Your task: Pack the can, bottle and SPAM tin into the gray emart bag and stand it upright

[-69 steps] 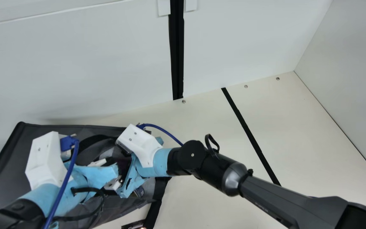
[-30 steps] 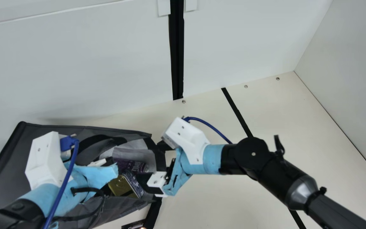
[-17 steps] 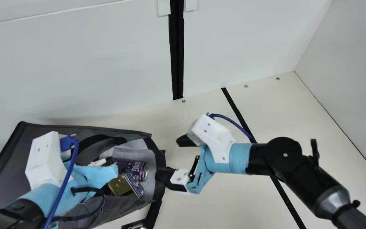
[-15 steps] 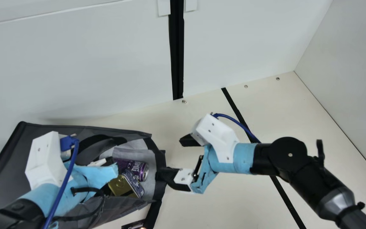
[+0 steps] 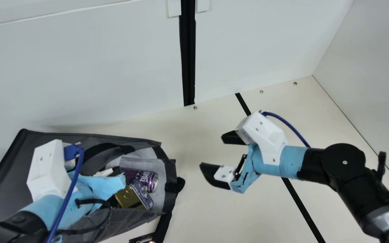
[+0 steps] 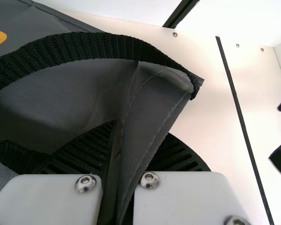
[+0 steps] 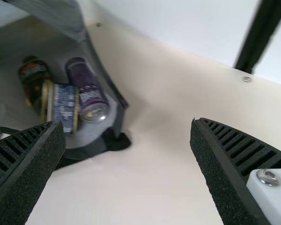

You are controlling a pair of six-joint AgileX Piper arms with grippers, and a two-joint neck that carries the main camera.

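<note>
The gray bag [image 5: 10, 162] lies on its side at the left, mouth toward the right. In it are the purple can [image 5: 149, 180] and SPAM tin [image 5: 133, 195]; the right wrist view also shows the dark bottle [image 7: 33, 77] beside the tin [image 7: 64, 105]. My left gripper [image 5: 101, 184] stands over the mouth in the main view; in the left wrist view the gripper [image 6: 131, 145] is shut on a fold of bag fabric. Right of the bag, my right gripper [image 5: 212, 152] is open, apart from it. In the right wrist view nothing lies between the fingers of this gripper [image 7: 128, 125].
A black strap loop [image 5: 180, 184] sticks out from the bag's rim onto the table [image 5: 194, 216]. A small dark object [image 5: 143, 239] lies at the near edge. White walls stand behind and at the right; a black tape line [image 5: 302, 202] crosses the table.
My right gripper has come out of the bag's mouth and moved right, its fingers now plainly apart and off the rim strap. The can and tin have come into sight. My left arm has kept still.
</note>
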